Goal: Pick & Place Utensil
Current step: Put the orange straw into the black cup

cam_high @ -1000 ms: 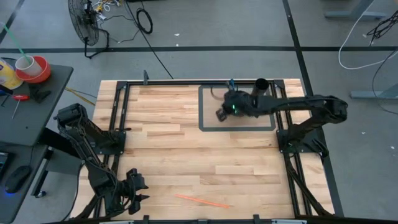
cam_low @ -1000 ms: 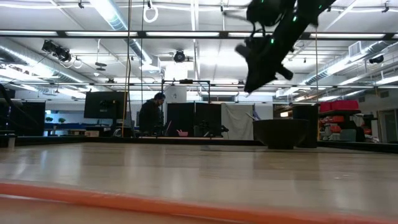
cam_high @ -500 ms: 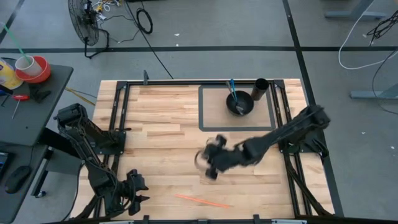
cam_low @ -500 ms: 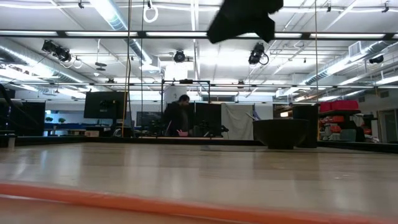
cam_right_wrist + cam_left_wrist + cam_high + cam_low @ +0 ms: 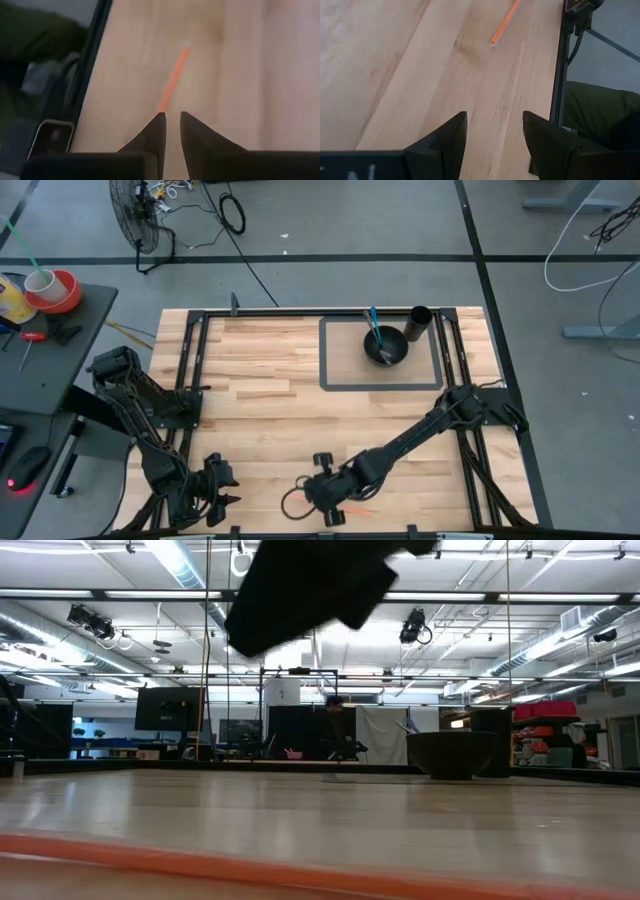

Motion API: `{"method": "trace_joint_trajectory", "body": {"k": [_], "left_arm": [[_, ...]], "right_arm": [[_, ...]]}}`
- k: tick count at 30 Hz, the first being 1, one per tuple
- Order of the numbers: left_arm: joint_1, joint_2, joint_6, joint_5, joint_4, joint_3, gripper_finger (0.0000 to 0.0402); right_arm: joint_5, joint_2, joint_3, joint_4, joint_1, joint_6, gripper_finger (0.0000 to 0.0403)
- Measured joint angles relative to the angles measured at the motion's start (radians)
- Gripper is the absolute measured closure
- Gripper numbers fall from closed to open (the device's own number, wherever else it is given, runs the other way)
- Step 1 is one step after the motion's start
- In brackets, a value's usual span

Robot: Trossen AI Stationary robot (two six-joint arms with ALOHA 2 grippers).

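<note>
A thin orange stick (image 5: 358, 508) lies flat on the wood near the table's near edge. It also shows as a blurred band in the low view (image 5: 300, 865). My right gripper (image 5: 325, 502) hovers over the middle of the stick. In the right wrist view (image 5: 171, 117) its fingertips stand a narrow gap apart above one end of the stick (image 5: 172, 80). My left gripper (image 5: 495, 130) waits open by the near left corner (image 5: 215, 485), with the stick (image 5: 505, 22) ahead of it. A dark bowl (image 5: 385, 345) at the far right holds a blue-handled utensil (image 5: 372, 320).
A black cup (image 5: 420, 318) stands beside the bowl, which sits inside a dark-outlined rectangle (image 5: 330, 352). Both show at the far right in the low view: bowl (image 5: 450, 753), cup (image 5: 490, 740). The metal frame rail (image 5: 560, 75) runs along the near edge. A person (image 5: 335, 730) stands in the room behind.
My right gripper has swept from above the bowl at the far right across the table to the near edge. It now hangs over the orange stick. The bowl and its utensils stay where they were. The person in the background has walked to the right.
</note>
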Motion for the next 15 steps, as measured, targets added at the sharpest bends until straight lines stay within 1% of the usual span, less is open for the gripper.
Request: {"method": "trace_joint_trajectory", "body": {"k": [2,5,7,11,12,15], "left_arm": [[0.000,0.000,0.000,0.000,0.000,0.000,0.0204],[0.000,0.000,0.000,0.000,0.001,0.000,0.0204],[0.000,0.000,0.000,0.000,0.004,0.000,0.0204],[0.000,0.000,0.000,0.000,0.008,0.000,0.0204],[0.000,0.000,0.000,0.000,0.010,0.000,0.0204],[0.000,0.000,0.000,0.000,0.016,0.000,0.0204]], "right_arm": [[-0.024,0.013,0.001,-0.011,0.015,-0.025,0.0346],[-0.027,0.020,0.003,-0.028,0.035,-0.052,0.0340],[-0.033,0.020,0.003,-0.074,0.043,-0.054,0.0333],[-0.032,0.021,-0.014,-0.095,0.053,-0.061,0.0314],[-0.040,0.021,-0.019,-0.092,0.058,-0.061,0.0308],[-0.118,0.021,-0.048,-0.063,0.075,-0.062,0.0297]]}}
